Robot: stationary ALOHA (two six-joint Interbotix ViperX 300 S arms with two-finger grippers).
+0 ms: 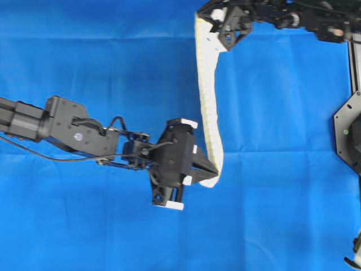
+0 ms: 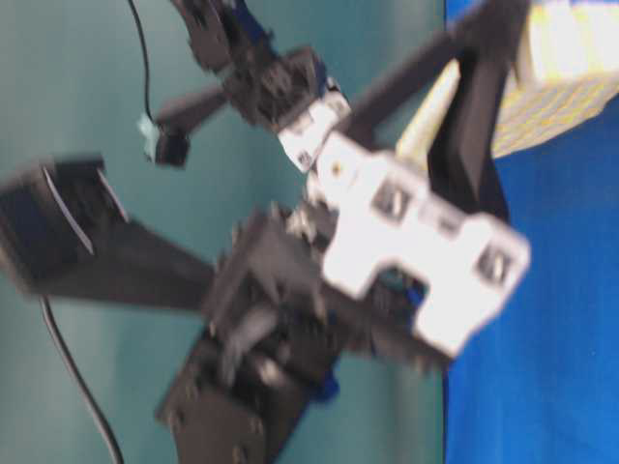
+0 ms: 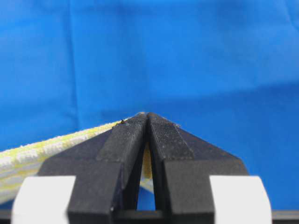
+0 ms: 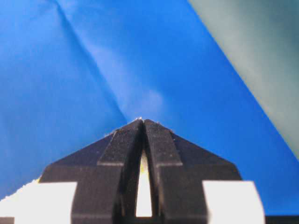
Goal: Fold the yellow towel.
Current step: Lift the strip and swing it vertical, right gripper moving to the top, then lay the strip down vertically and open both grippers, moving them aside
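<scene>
Yellow-and-white striped cloth: your yellow towel (image 1: 207, 96) hangs as a narrow band over the blue cloth (image 1: 84, 51), strung between both arms. In the overhead view, your left claw (image 1: 210, 171) pinches its lower end and your right claw (image 1: 217, 35) its upper end near the top edge. Only the overhead view shows that whole span. The left wrist view shows jaws pressed tight, towel trailing off to the left; the right wrist view shows pale towel between its jaws and at lower left. The table-level view is blurred; the towel appears top right. No legible writing anywhere.
</scene>
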